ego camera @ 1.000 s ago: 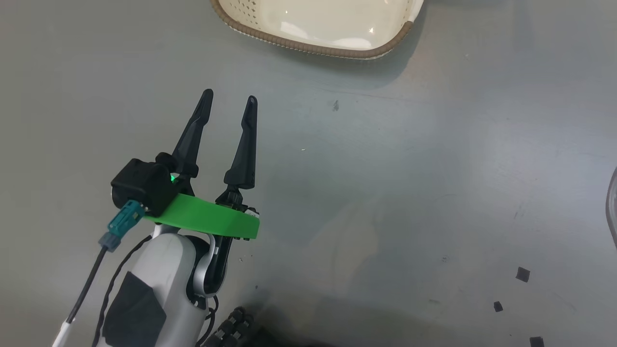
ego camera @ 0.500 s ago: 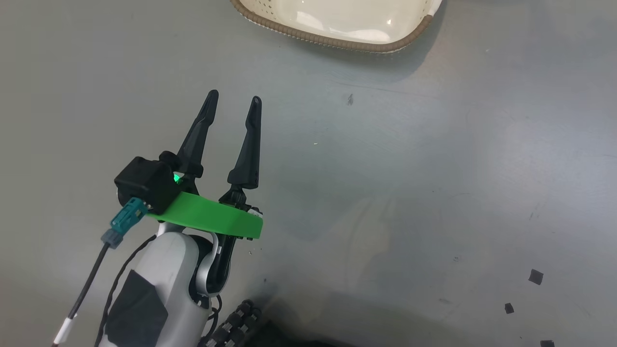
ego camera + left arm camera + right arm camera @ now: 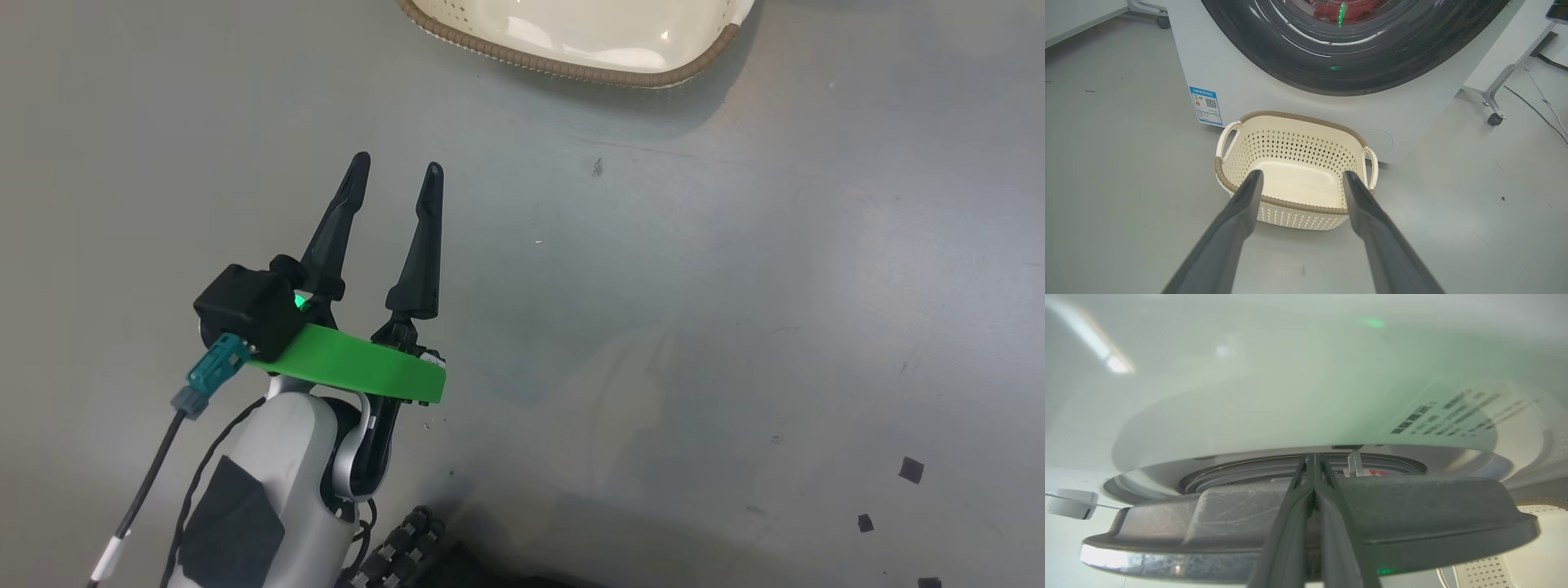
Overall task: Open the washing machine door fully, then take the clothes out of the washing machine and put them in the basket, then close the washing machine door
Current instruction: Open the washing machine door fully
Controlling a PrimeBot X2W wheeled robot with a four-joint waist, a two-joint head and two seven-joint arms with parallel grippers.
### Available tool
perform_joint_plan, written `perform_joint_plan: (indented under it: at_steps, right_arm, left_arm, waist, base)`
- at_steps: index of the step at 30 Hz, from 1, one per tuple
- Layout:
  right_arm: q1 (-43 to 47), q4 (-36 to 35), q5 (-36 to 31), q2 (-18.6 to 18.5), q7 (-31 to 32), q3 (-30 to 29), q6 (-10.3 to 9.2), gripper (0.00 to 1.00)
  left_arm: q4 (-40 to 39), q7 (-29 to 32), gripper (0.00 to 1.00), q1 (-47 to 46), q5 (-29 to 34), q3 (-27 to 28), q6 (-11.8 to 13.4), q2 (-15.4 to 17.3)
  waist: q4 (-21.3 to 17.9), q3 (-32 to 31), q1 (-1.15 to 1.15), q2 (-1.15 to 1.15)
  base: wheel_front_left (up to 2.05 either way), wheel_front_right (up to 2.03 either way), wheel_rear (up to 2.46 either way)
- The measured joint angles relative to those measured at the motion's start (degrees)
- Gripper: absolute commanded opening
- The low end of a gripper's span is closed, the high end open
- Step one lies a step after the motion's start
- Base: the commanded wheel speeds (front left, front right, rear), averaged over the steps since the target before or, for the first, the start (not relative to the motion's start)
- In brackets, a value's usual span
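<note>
Two dark fingers of the left gripper [image 3: 396, 165] stand wide apart in the head view, left of centre in the upper half, pointing up and holding nothing. The basket [image 3: 571, 72] peeks in at the top edge, well apart from the fingers, and a few small black bits [image 3: 910, 468] lie on the grey floor [image 3: 735, 286] at the lower right. In the left wrist view the left gripper [image 3: 1302, 174] points at the basket [image 3: 1298, 118], which sits on the floor just in front of the washing machine [image 3: 1241, 69]. The washing machine door [image 3: 1339, 79] shows its shiny black rim on the white front, and the red clothes [image 3: 1327, 9] show through its glass, inside the machine. A blue label [image 3: 1206, 105] is stuck low on the white front. In the right wrist view the right gripper [image 3: 1313, 457] has its two fingers pressed tight together with nothing between them. They lie across the dark rim of the washing machine door [image 3: 1433, 506]; I cannot tell if they touch it. A corner of the basket [image 3: 1484, 567] shows at the lower right.
</note>
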Motion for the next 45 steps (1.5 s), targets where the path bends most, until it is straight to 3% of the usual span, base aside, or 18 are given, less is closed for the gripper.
perform_joint_plan:
  at_steps: [24, 45]
  right_arm:
    - [1.07, 6.57, 4.60, -0.37, 4.14, -1.38, 0.19, 0.00]
    - [5.91, 12.21, 8.60, 0.49, 6.12, 1.22, 2.31, 0.00]
  left_arm:
    - [0.81, 0.00, 1.00, -0.74, 0.00, 0.18, 0.02, -0.03]
    - [1.82, 0.00, 1.00, -0.49, 0.86, 0.77, 0.27, -0.02]
  waist:
    - [-0.57, -2.75, 0.00, 0.00]
    - [-2.18, -7.70, 0.00, 0.00]
  base:
    - [0.00, 0.00, 0.00]
    - [0.00, 0.00, 0.00]
